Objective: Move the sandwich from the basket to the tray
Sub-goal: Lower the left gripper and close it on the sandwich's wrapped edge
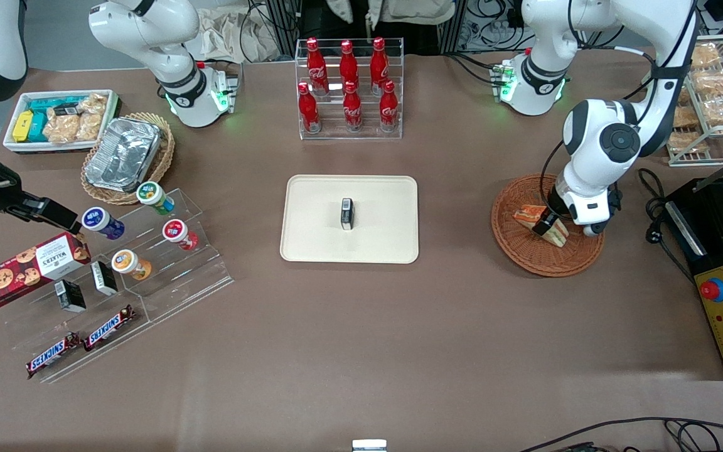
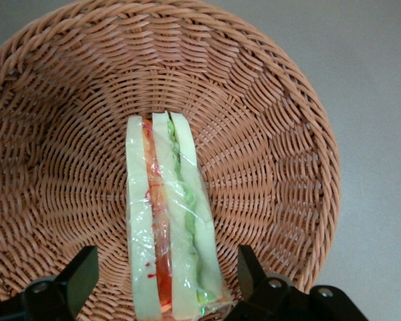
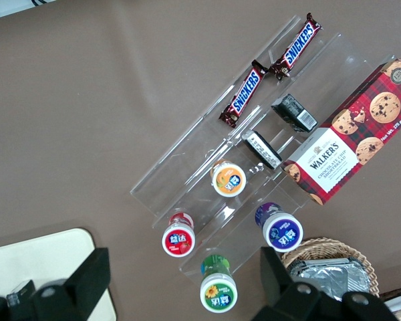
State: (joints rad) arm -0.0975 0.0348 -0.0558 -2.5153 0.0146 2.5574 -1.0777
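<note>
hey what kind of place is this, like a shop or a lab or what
Probably a robotics lab staged as a snack counter: cola bottles in a clear rack, Snickers bars on acrylic steps, cables along the table. The gripper hangs open over the sandwich in the basket, with the tray nearby.

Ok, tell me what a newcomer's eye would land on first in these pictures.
First the working arm's gripper, lowered into the reddish-brown basket at its end of the table, fingers open on either side of the wrapped sandwich. Next the cream tray at mid-table, holding only a small black box. Farther from the front camera stands a rack of red cola bottles.
</note>
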